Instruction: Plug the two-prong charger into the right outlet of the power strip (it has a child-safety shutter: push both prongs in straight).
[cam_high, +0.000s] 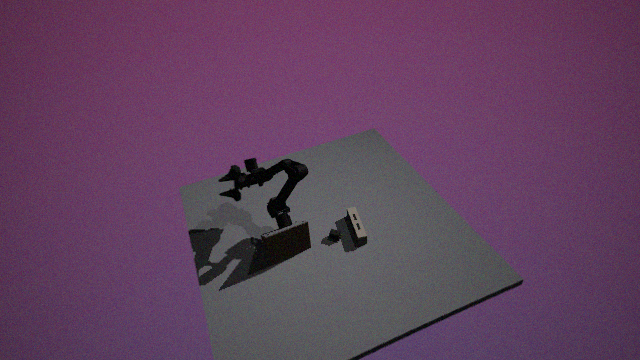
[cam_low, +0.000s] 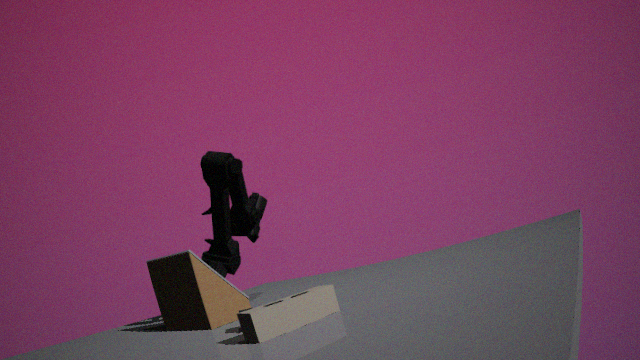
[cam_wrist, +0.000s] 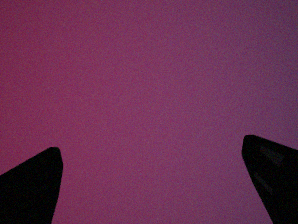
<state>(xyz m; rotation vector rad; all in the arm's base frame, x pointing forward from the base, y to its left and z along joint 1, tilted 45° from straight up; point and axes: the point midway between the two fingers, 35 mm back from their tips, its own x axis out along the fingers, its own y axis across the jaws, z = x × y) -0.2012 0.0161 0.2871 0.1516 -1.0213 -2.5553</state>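
The cream power strip (cam_high: 357, 226) (cam_low: 300, 312) stands on the grey table, with two dark slots showing in its top face. A small dark object (cam_high: 334, 234), apparently the charger, sits just left of the strip in the top view; its prongs cannot be made out, and I cannot pick it out clearly in the exterior view. My gripper (cam_high: 220, 187) (cam_wrist: 154, 152) is wide open and empty. It is raised at the far left of the table in the top view, pointing away from the strip. The wrist view shows only the two black fingertips and plain background.
A brown block (cam_high: 287, 245) (cam_low: 175, 295) with a sloping top stands between the arm's base and the near side of the grey table (cam_high: 400, 280) (cam_low: 450, 290), left of the power strip. The arm (cam_high: 287, 192) (cam_low: 220, 200) is folded above its base behind the block.
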